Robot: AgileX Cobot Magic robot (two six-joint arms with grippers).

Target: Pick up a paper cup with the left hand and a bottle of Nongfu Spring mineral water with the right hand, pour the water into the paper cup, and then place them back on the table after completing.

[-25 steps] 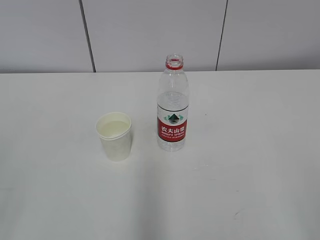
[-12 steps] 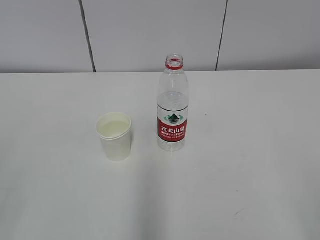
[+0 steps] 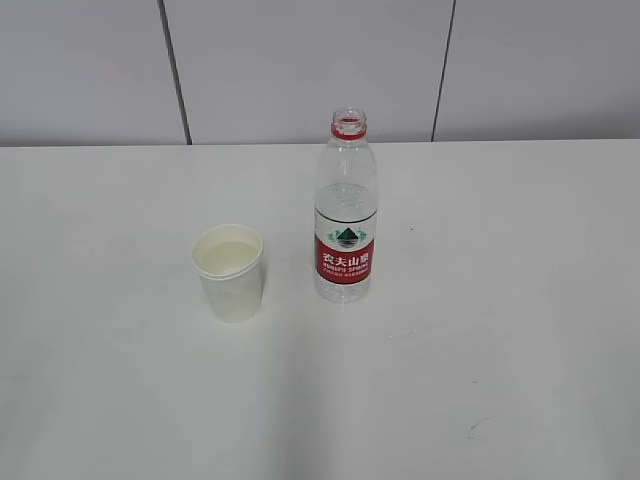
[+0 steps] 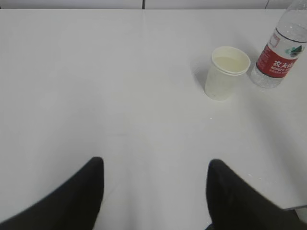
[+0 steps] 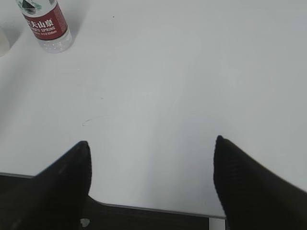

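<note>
A white paper cup (image 3: pixel 230 272) with water (image 3: pixel 229 258) in it stands upright on the white table (image 3: pixel 480 330). Just to its right stands an uncapped clear bottle (image 3: pixel 346 210) with a red label, partly filled. Neither arm shows in the exterior view. In the left wrist view my left gripper (image 4: pixel 154 165) is open and empty over the near table, with the cup (image 4: pixel 225 73) and the bottle (image 4: pixel 280 55) far ahead to the right. In the right wrist view my right gripper (image 5: pixel 151 146) is open and empty by the table's front edge, with the bottle (image 5: pixel 45 26) far ahead to the left.
A grey panelled wall (image 3: pixel 300 60) runs behind the table. The table's front edge (image 5: pixel 158 210) shows in the right wrist view, with dark floor beyond it. A faint scuff mark (image 5: pixel 93 120) lies on the tabletop.
</note>
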